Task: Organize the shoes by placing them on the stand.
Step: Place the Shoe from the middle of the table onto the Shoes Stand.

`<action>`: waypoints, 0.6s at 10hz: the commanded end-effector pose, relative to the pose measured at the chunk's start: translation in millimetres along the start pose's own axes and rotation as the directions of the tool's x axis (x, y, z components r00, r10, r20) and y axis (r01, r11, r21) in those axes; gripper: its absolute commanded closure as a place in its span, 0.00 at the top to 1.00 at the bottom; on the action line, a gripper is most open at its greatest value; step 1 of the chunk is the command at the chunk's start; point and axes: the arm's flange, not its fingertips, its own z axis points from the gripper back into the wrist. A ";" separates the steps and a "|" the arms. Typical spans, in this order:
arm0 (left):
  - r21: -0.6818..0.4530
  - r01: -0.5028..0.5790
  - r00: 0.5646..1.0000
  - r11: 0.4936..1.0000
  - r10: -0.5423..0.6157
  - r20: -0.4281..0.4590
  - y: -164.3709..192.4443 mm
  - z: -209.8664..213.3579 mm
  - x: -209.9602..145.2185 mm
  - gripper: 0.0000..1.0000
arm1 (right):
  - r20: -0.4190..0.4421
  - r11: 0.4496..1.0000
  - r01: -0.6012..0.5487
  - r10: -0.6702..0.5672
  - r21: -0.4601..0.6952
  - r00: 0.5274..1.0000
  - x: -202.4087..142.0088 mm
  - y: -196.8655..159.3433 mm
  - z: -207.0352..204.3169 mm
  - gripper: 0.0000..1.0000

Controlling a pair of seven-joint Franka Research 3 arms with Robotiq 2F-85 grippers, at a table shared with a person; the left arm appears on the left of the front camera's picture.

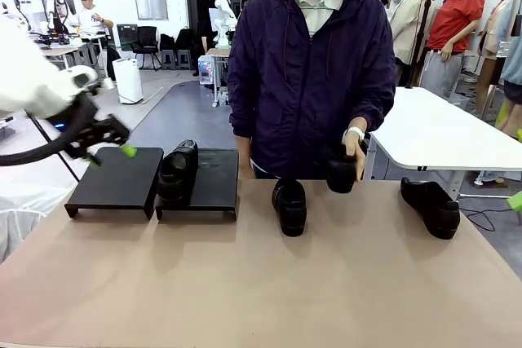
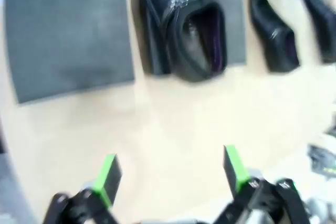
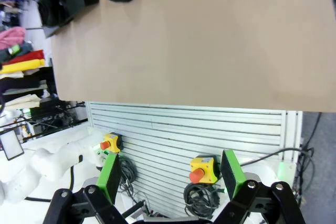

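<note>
One glossy black shoe stands on the left part of the stand's right tray. The stand's left tray is bare. My left gripper hovers open above the left tray's near side, nothing between its green pads. A second shoe lies mid-table. The person's hand holds a third shoe upright at the far edge. A fourth shoe lies at the right. My right gripper is open and empty, off the table's near edge.
The tan table has free room along its near half. Below its near edge, the right wrist view shows a slatted panel with two yellow emergency-stop boxes. A white table stands behind at the right.
</note>
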 end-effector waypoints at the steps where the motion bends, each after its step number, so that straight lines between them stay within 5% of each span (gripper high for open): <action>1: -0.035 0.002 0.997 0.999 -0.005 -0.079 33.6 32.0 -54.5 1.00 | 0.003 0.999 -0.022 0.022 0.023 1.000 0.3 -0.2 1.3 1.00; 4: -0.267 -0.123 0.979 0.956 0.073 -0.190 73.5 52.9 -126.3 1.00 | 0.003 0.999 -0.022 0.022 0.023 1.000 0.3 -0.2 1.3 1.00; 6: -0.187 -0.157 0.978 0.970 0.127 -0.165 82.4 38.2 -141.7 1.00 | 0.003 0.999 -0.022 0.022 0.023 1.000 0.3 -0.2 1.3 1.00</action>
